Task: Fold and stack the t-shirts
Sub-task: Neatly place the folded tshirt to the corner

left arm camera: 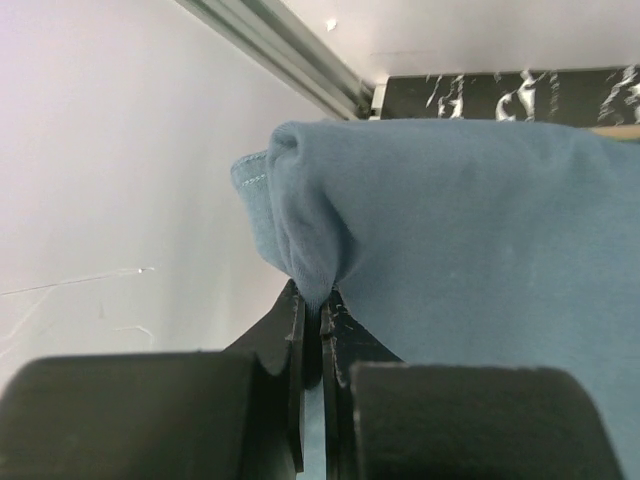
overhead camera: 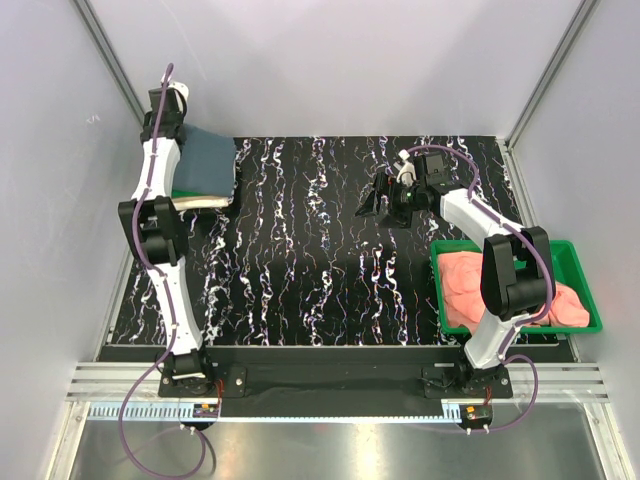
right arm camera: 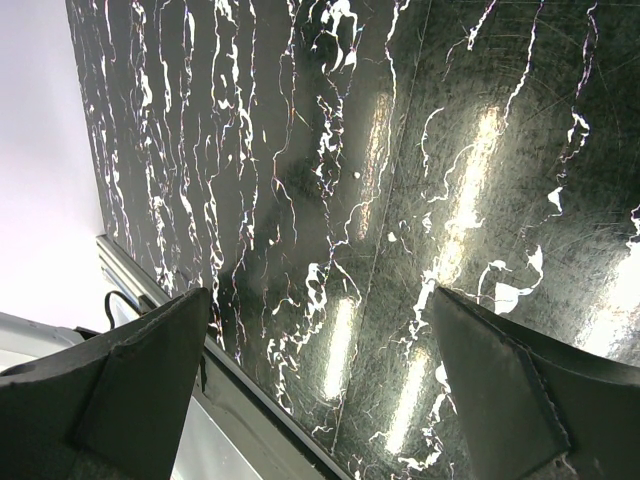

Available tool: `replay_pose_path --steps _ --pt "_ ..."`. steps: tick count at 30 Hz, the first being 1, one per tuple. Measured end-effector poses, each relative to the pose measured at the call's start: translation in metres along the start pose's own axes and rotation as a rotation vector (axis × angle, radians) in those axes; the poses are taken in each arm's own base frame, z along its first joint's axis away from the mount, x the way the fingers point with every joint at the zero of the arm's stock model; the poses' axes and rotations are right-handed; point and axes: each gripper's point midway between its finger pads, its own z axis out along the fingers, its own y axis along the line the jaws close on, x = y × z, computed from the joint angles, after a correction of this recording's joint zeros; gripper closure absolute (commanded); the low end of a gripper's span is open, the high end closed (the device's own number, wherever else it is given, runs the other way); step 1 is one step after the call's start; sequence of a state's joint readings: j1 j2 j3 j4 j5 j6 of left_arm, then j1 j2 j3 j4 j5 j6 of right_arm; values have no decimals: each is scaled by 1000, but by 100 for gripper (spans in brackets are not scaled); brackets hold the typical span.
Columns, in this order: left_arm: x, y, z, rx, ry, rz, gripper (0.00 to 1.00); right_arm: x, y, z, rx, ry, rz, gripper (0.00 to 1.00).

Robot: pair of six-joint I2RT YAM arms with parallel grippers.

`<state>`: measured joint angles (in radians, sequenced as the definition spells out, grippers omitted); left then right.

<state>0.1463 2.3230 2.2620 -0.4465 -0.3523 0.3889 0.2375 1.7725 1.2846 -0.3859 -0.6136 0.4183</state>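
Salmon-pink t-shirts [overhead camera: 462, 285] inside the green tray [overhead camera: 565, 329] at right.

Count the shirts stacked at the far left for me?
3: blue-grey shirt on top, green shirt under it, beige shirt lowest. Others may hide beneath.

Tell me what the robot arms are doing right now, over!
Left jaws shut on blue-grey t-shirt, over far-left pile. Right jaws open, empty, above table. Pink t-shirts sit in green tray. Nothing blocking.
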Motion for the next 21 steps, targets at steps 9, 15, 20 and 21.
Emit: replay_pose_path --steps 9,15,20,21 --pt "28 9 30 -36 27 -15 85 -1 -2 4 -1 -3 -1 0" --pt "40 10 52 -68 25 -55 30 0 -6 8 2 5 6 0" --pt "43 7 56 -82 24 -111 28 0 -6 8 2 5 6 0" --pt "41 6 56 -84 16 -124 28 0 -6 8 2 5 6 0"
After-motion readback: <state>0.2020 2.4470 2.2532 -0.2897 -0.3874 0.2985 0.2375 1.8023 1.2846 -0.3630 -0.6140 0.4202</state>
